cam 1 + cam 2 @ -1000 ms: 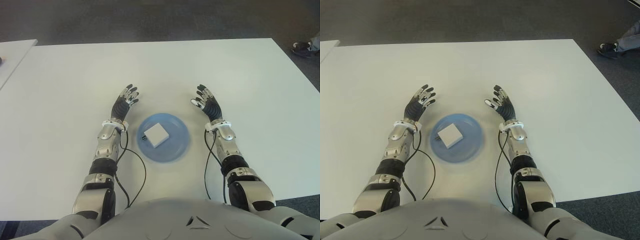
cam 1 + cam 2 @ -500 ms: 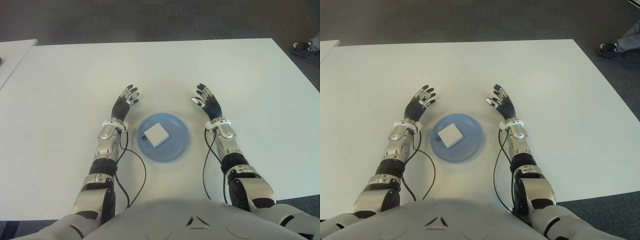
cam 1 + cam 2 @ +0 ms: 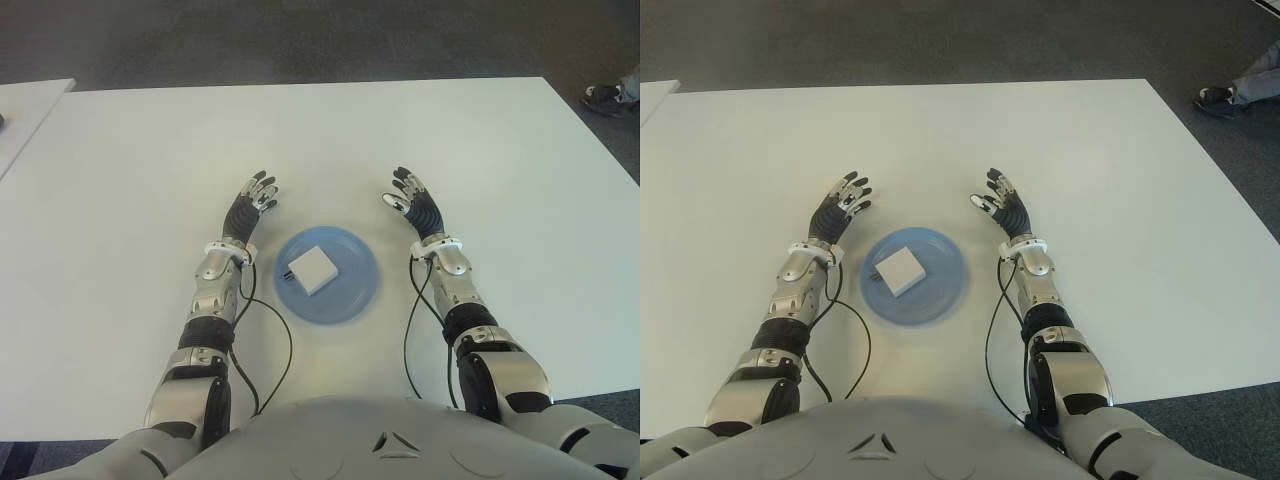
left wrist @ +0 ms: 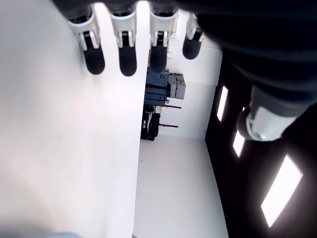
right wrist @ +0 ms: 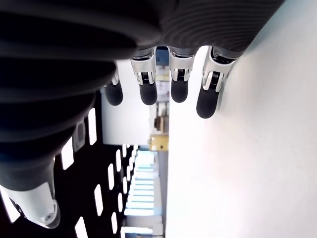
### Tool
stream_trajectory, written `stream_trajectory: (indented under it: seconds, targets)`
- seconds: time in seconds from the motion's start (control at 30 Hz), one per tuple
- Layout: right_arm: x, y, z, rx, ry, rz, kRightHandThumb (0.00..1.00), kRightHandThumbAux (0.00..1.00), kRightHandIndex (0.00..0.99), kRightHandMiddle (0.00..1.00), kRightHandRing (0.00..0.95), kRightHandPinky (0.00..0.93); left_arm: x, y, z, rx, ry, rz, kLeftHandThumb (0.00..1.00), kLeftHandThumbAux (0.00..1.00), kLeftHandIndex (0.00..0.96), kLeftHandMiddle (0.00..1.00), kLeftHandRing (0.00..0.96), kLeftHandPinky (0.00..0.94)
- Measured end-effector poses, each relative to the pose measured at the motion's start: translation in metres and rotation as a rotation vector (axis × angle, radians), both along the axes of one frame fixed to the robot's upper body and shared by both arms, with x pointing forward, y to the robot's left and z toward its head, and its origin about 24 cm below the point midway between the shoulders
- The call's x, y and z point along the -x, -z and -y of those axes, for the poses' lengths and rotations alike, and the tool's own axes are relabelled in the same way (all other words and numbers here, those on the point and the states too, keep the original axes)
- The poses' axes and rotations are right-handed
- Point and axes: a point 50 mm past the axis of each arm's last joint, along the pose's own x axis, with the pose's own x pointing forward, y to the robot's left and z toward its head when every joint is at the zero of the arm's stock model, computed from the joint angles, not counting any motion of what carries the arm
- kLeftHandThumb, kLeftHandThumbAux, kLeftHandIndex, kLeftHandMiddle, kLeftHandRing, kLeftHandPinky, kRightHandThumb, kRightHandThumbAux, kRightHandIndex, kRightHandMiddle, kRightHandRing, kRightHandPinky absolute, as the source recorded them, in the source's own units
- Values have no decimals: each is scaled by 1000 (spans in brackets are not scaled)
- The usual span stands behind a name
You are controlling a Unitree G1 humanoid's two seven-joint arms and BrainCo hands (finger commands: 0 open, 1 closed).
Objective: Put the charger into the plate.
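A white square charger (image 3: 311, 269) lies flat inside the round blue plate (image 3: 355, 296) on the white table (image 3: 320, 140), just in front of my torso. My left hand (image 3: 251, 202) shows to the plate's left, fingers stretched out and holding nothing. My right hand (image 3: 412, 202) shows to the plate's right, also open and empty. Both wrist views show straight fingers (image 4: 127, 54) and fingers (image 5: 179, 82) over bare table, with no object between them.
A second white table's corner (image 3: 25, 110) shows at the far left. A person's shoe (image 3: 606, 96) is on the dark floor beyond the table's right far corner. Thin black cables (image 3: 275, 355) run along both forearms.
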Motion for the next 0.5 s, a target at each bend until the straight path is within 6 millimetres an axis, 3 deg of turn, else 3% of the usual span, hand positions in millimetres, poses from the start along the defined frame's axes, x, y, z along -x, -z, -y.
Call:
stream_trajectory:
  seconds: [0.5]
  targets:
    - [0,0,-1,16,20,5,70,673,15,55,37,42,0,1,-1,-5,-2,2,0,489,13,127,140,169]
